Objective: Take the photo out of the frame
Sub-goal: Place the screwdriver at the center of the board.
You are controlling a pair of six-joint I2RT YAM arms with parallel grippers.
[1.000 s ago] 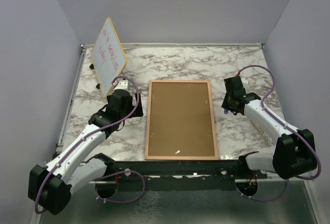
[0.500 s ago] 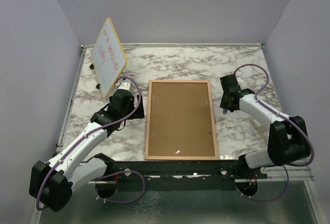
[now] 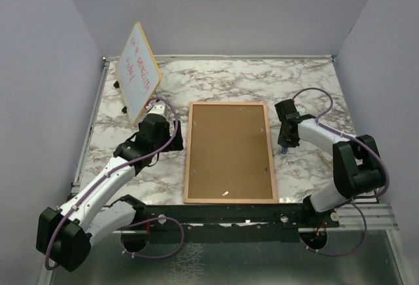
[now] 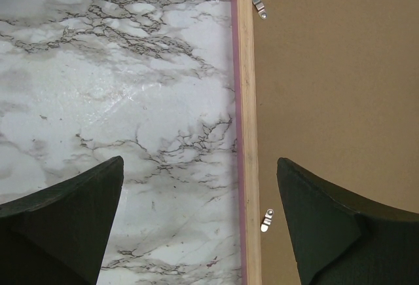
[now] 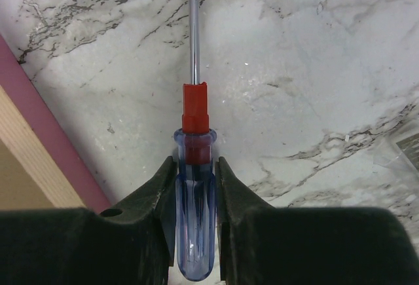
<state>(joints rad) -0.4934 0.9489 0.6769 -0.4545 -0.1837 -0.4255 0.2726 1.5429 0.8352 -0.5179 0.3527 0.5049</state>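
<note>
The large rectangular picture frame [image 3: 229, 152] lies back-up in the middle of the marble-patterned tabletop [image 3: 229, 78]. Its long sides run from the near edge toward the far edge, and its near short side sits close to the near edge. What faces me is flat, matte brown fibreboard set in a pale wooden rim with a thin pink outer lip. Small bright metal clips [image 4: 260, 6] sit just inside that rim. The photo is hidden under the backing, so I cannot see it.

My left gripper [image 4: 200, 193] is spread wide above the marble, just left of the frame. Both dark, wedge-shaped fingers are over the glossy marble, with the pink lip to their right. Neither finger touches anything.

My right gripper [image 5: 194, 167] pinches a screwdriver [image 5: 195, 118] by its smooth, clear blue plastic handle. A red collar and a slim steel shaft stick out over bare marble, just beside the frame's right long side. The tip is out of the wrist view.

A white rectangular board with a yellow edge and red writing [image 3: 139, 72] stands tilted at the far left corner, close behind my left arm. A broad strip of marble lies open between the frame's far side and the far edge. There are wider strips on both sides, and plain walls close in on three sides.
</note>
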